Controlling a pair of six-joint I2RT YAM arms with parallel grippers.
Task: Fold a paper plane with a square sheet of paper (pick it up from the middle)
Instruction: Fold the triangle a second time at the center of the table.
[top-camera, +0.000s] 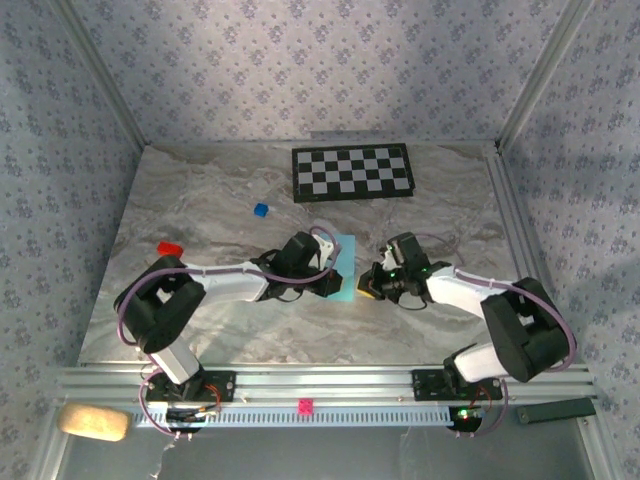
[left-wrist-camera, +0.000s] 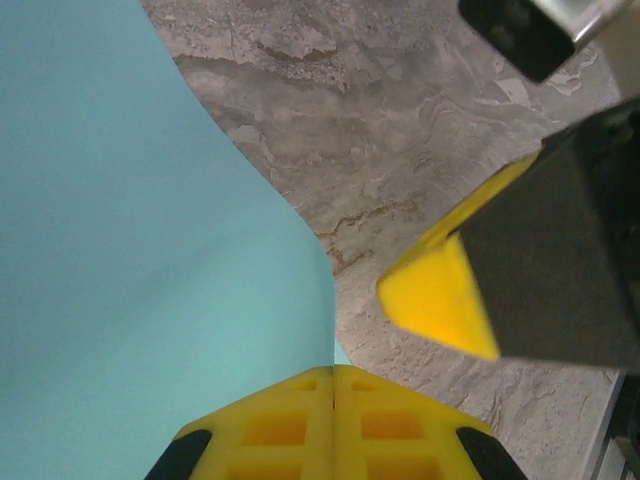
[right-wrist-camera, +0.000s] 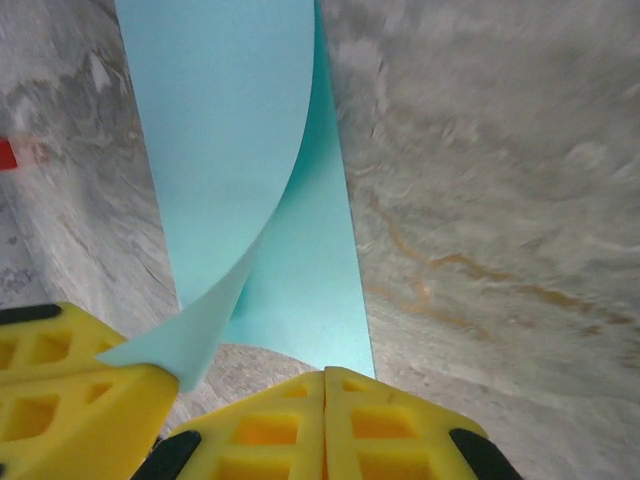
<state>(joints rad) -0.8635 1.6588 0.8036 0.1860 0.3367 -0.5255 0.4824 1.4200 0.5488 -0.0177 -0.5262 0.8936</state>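
The square sheet of paper (top-camera: 346, 262) is light blue and lies mid-table between my two grippers. Its near part is lifted and curls over itself (right-wrist-camera: 250, 200). My left gripper (top-camera: 336, 286) is shut on the sheet's near edge, and the paper (left-wrist-camera: 150, 250) runs straight into the closed seam (left-wrist-camera: 333, 372). My right gripper (top-camera: 368, 287) faces it from the right, jaws shut (right-wrist-camera: 325, 376), with the sheet's near right corner going in under the fingertips. Each wrist view also shows the other gripper's yellow finger close by, the right one (left-wrist-camera: 440, 295) and the left one (right-wrist-camera: 70, 405).
A black-and-white checkerboard (top-camera: 350, 172) lies at the back of the marble table (top-camera: 210, 327). A small dark-blue cube (top-camera: 261, 210) sits behind the left arm, and a red piece (top-camera: 170, 247) lies to the left. An aluminium rail (top-camera: 330, 385) runs along the near edge.
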